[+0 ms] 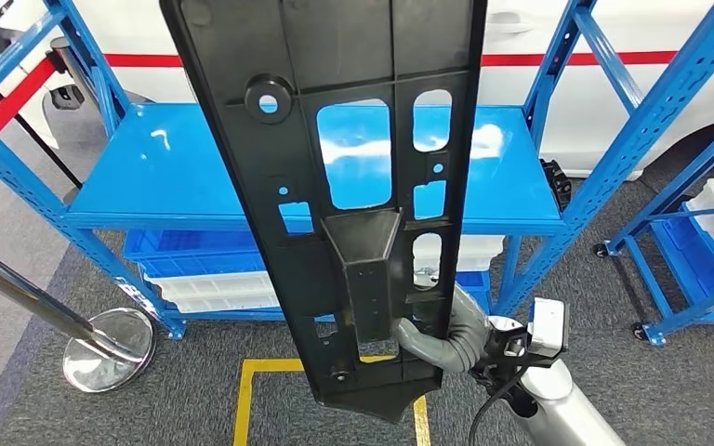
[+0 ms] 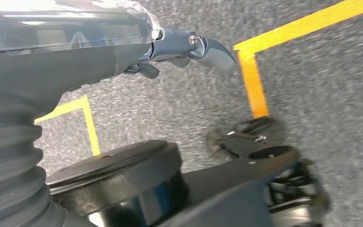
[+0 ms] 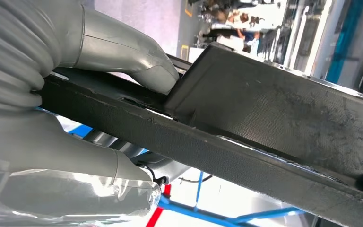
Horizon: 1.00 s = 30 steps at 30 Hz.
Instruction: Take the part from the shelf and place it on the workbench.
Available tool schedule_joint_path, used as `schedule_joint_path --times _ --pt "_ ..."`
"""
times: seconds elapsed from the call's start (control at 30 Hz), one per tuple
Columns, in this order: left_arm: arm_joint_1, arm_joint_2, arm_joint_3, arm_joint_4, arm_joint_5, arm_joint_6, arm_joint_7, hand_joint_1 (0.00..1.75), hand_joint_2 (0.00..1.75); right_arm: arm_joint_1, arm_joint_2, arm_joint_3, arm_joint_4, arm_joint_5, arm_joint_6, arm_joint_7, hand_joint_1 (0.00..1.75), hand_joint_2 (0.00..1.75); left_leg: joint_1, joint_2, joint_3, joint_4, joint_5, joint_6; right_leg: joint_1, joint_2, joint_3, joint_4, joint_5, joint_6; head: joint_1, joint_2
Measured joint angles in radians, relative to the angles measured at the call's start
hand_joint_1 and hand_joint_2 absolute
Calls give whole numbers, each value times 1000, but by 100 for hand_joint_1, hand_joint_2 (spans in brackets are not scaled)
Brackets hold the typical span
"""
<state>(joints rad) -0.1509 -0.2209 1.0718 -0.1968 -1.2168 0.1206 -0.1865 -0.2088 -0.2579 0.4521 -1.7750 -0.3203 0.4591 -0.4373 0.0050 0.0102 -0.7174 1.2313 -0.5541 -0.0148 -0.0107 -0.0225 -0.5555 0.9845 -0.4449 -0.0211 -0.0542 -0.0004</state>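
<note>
Part: a long black plastic panel [image 1: 335,177] with cut-out windows and a raised boxy rib down its middle. It stands nearly upright in front of me, its top running out of the head view and its lower end above the floor.
Right hand: my right hand [image 1: 442,339] grips the part near its lower end, reaching in from the right edge. In the right wrist view my thumb [image 3: 123,52] presses one face, right beside the raised rib, and my fingers [image 3: 66,156] lie against the other face, so the panel's edge is clamped between them.
Right arm: the silver forearm [image 1: 567,409] rises from the lower right, with a white and black wrist unit [image 1: 544,330] just behind the hand.
Left hand: my left hand [image 2: 179,49] hangs over the floor and holds nothing. Its fingers point outward, and the hand is wide open.
Shelf: a blue rack [image 1: 177,177] stands behind the part. Its top deck is bare and glossy; a lower level carries blue and white bins [image 1: 209,279]. The part is off the shelf and touches none of it.
Floor: grey carpet with yellow tape lines [image 1: 246,395] below the part.
Left side: a chrome post [image 1: 19,288] leans to a round base [image 1: 110,348] on the carpet, and a red strap [image 1: 9,102] crosses behind the rack's upright.
Right side: a second blue rack [image 1: 688,242] on castors, with white bins.
Behind: a white body with a red stripe [image 1: 614,58].
</note>
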Motion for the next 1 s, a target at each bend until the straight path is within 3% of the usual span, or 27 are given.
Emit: schedule_joint_path --times 0.03,0.07,0.1,0.13,0.17,0.23,0.27,0.33,0.37,0.4,0.43,0.5,0.53,0.57,0.6,0.67,0.73,0.77,0.83,0.87,0.93,1.0 --pt "4 2 0 0 -2 2 -3 0 175 15 0 -2 -6 16 -10 -1 175 175 1 -1 0 50 -12 -3 0 1 -17 2 12 1 0 0" --pt "8 5 0 0 -4 3 -4 0 175 29 0 -4 -12 35 -20 -5 175 175 1 -1 12 72 1 -4 0 1 -34 5 23 2 0 0" --pt "10 8 -1 0 -6 5 -5 0 175 44 0 -7 -16 54 -29 -11 175 175 2 -1 40 59 29 -4 0 2 -51 9 33 5 0 0" --pt "12 12 -1 0 -8 7 -4 0 175 59 0 -11 -20 71 -35 -22 175 175 3 -2 86 12 55 -3 0 3 -66 14 42 8 0 0" --pt "13 16 -1 0 -9 10 -2 0 175 73 0 -16 -23 85 -40 -35 175 175 3 -5 143 -61 62 0 1 3 -79 19 50 12 0 0" --pt "18 25 -1 0 -5 21 5 0 175 98 -1 -26 -29 113 -49 -71 175 175 1 -11 234 -197 41 9 3 4 -92 25 67 21 0 0" --pt "21 29 -1 0 -2 29 11 0 175 109 -1 -30 -30 131 -56 -89 175 175 -1 -13 253 -232 28 14 3 4 -95 23 76 27 0 0" --pt "31 40 0 0 4 40 31 0 175 134 -1 -39 -29 176 -72 -121 175 175 -1 -11 247 -247 40 28 1 7 -97 18 90 38 0 0" --pt "34 46 1 0 5 45 43 0 175 148 -1 -43 -28 198 -77 -132 175 175 0 -9 240 -250 51 36 0 9 -104 25 78 42 0 0" --pt "37 52 1 0 8 48 53 0 175 163 0 -48 -28 220 -77 -139 175 175 1 -7 231 -253 64 45 -1 11 -114 49 45 45 0 0" --pt "40 59 3 -1 11 50 60 0 175 176 0 -51 -27 237 -74 -142 175 175 1 -5 219 -254 76 51 -4 13 -129 97 -7 46 0 0" --pt "43 72 6 -1 18 51 66 0 175 197 0 -55 -26 270 -65 -142 175 175 -2 -4 188 -252 100 56 -5 14 -160 232 -106 50 0 0" --pt "44 77 8 -1 21 50 65 0 175 206 0 -55 -25 284 -63 -141 175 175 -3 -4 171 -249 110 56 -5 14 -166 289 -125 51 0 0" --pt "45 80 9 -1 23 47 62 0 175 214 0 -55 -24 298 -62 -139 175 175 -5 -3 155 -246 120 55 -5 14 -159 316 -119 51 0 0" --pt "46 83 11 -1 23 44 58 0 175 222 0 -55 -23 311 -61 -139 175 175 -5 -3 140 -243 128 54 -5 14 -135 308 -95 49 0 0" --pt "46 84 15 -1 23 36 49 0 175 233 0 -56 -23 333 -60 -138 175 175 -7 -3 116 -237 144 49 -2 13 -38 192 -52 39 0 0" --pt "45 82 18 -1 22 30 42 0 175 240 0 -58 -27 349 -60 -138 175 175 -8 -2 103 -234 159 41 4 12 60 46 -57 28 0 0" --pt "45 80 18 -1 22 29 40 0 175 244 0 -62 -31 354 -60 -138 175 175 -7 -1 101 -235 167 36 9 12 85 3 -67 24 0 0" --pt "43 75 20 -1 21 26 32 0 175 255 0 -72 -41 363 -57 -136 175 175 -5 0 97 -241 181 24 9 12 89 -22 -59 18 0 0" --pt "42 74 20 -1 21 25 29 0 175 259 0 -75 -47 366 -55 -134 175 175 -4 -1 92 -237 174 18 7 10 83 -27 -47 13 0 0" --pt "37 71 21 -1 18 22 27 0 175 266 -1 -82 -58 371 -50 -131 175 175 -3 -5 70 -180 108 7 0 7 66 -34 -24 2 0 0" --pt "29 69 21 -1 12 21 26 0 175 274 -2 -90 -71 377 -48 -126 175 175 -1 -7 36 -46 12 -2 1 5 38 -27 -6 -2 0 0"
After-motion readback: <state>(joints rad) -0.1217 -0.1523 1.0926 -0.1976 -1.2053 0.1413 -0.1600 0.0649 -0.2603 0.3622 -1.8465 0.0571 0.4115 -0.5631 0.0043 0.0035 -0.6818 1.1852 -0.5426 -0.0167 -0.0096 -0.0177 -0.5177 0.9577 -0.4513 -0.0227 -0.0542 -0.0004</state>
